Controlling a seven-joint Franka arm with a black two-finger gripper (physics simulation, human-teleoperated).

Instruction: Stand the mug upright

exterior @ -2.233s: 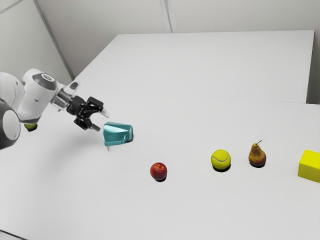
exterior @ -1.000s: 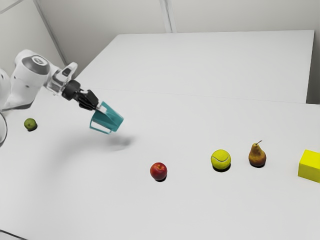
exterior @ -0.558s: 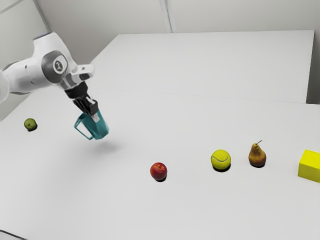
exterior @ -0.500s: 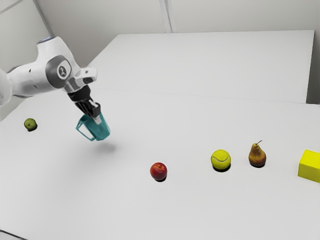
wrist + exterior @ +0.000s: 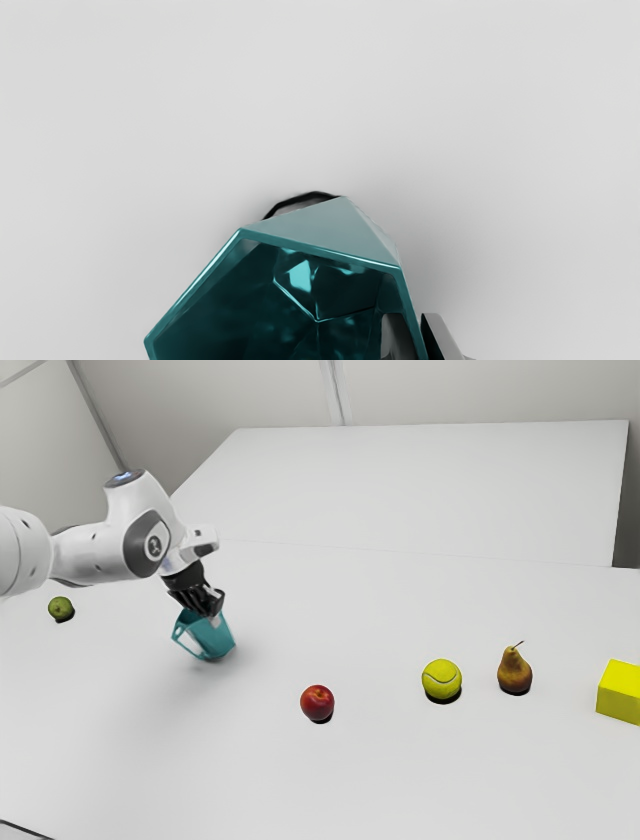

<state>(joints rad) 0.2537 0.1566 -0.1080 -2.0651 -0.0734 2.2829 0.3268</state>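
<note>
In the exterior view my gripper [image 5: 213,620] points down at the rim of the teal mug [image 5: 211,639], shut on its wall. The mug leans, its mouth up toward my hand and its handle toward the exterior view's left; its base is low, at or just above the table, and I cannot tell whether it touches. Looking into the open mouth of the mug [image 5: 320,240] in the wrist view, I see one finger inside and the other outside, the wall pinched between the tips of my gripper [image 5: 419,330].
On the white table [image 5: 420,770] are a red apple-like fruit [image 5: 317,702], a tennis ball [image 5: 441,679], a brown pear [image 5: 514,672] and a yellow block [image 5: 621,692]. A green fruit [image 5: 61,608] lies near the arm at the exterior view's left.
Since the earliest picture the mug, then lying on its side, has been gripped, lifted and turned mouth up. Lately my hand has carried it lower and toward the exterior view's right.
</note>
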